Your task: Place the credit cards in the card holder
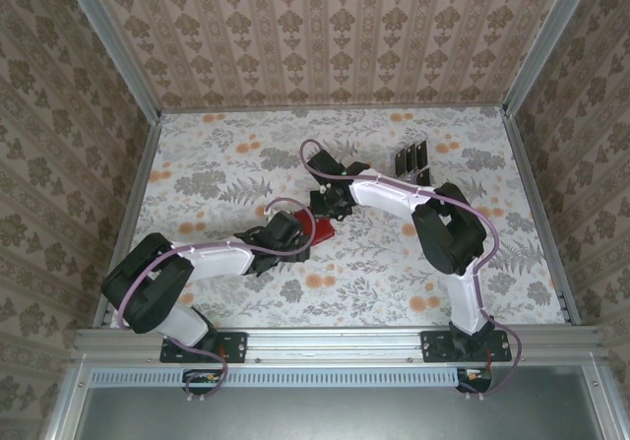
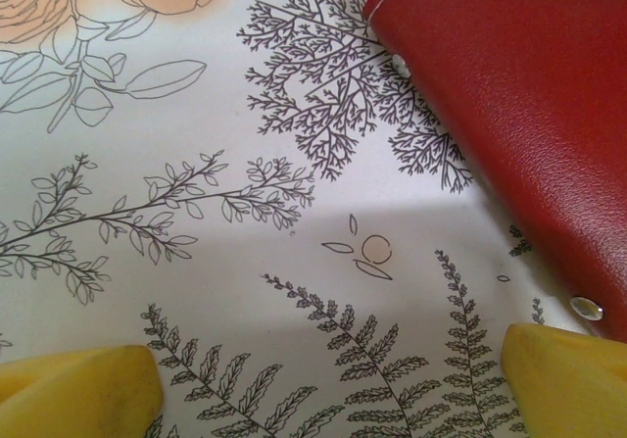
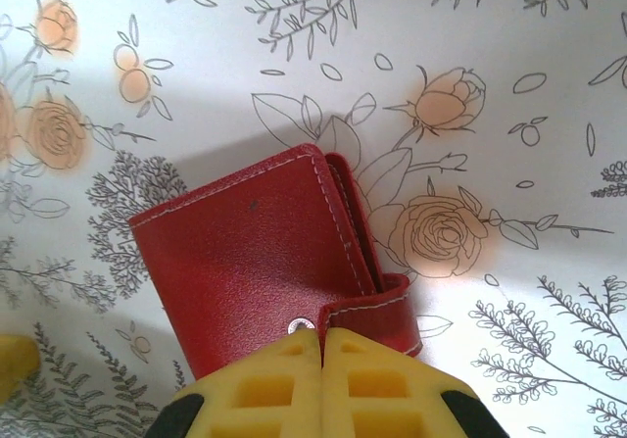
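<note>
The closed red wallet (image 1: 320, 229) lies near the middle of the surface (image 1: 217, 164). The right gripper (image 3: 321, 338), pressed together, sits at its tab edge. The left gripper (image 2: 323, 399) gapes wide beside it. Black cards (image 1: 411, 159) stand near the far edge.

1. On my overhead feed the left arm (image 1: 212, 256) and the right arm (image 1: 389, 196) look alike. Both have smooth white shells on the long links and chunky black housings at the joints.
2. A lilac cable (image 1: 285, 201) loops along the left arm, and a matching lilac lead (image 1: 304, 157) runs along the right arm.
3. The left base (image 1: 219, 345) and the right base (image 1: 471, 345) are flat black plates.
4. On my left wrist feed, the left fingers (image 2: 78, 394) are plain matt yellow with rounded tips.
5. On my right wrist feed, the right fingers (image 3: 284, 389) are the same yellow. They are moulded with square recesses and have black patches at the outer edges.
</note>
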`<state>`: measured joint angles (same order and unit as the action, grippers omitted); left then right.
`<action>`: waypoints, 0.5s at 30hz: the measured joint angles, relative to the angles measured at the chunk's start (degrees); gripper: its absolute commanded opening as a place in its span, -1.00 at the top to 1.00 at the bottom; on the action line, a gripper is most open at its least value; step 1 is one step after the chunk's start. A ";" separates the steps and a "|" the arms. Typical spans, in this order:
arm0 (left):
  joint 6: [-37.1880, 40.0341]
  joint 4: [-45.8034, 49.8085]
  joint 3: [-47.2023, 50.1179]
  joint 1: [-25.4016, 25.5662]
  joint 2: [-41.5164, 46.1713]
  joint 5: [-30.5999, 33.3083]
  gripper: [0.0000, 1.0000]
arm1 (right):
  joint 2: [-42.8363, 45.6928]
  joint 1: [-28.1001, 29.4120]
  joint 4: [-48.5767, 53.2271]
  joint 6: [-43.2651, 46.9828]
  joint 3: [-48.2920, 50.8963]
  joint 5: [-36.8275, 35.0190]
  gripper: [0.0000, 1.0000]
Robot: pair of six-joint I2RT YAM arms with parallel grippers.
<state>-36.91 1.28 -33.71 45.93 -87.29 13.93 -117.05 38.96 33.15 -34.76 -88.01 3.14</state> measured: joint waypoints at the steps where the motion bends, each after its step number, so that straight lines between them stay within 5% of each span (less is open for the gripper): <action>1: 0.00 0.04 -0.13 -0.09 0.02 -0.11 -0.96 | 0.02 -0.04 -0.04 0.02 0.00 0.00 1.00; 15: -0.02 1.73 -1.05 -1.07 0.02 -1.97 -0.95 | -1.33 -0.13 0.00 0.09 -0.83 0.26 1.00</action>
<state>-36.93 3.01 -34.76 44.86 -87.26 11.97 -118.39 38.83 33.15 -34.68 -88.84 3.40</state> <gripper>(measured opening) 0.978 0.065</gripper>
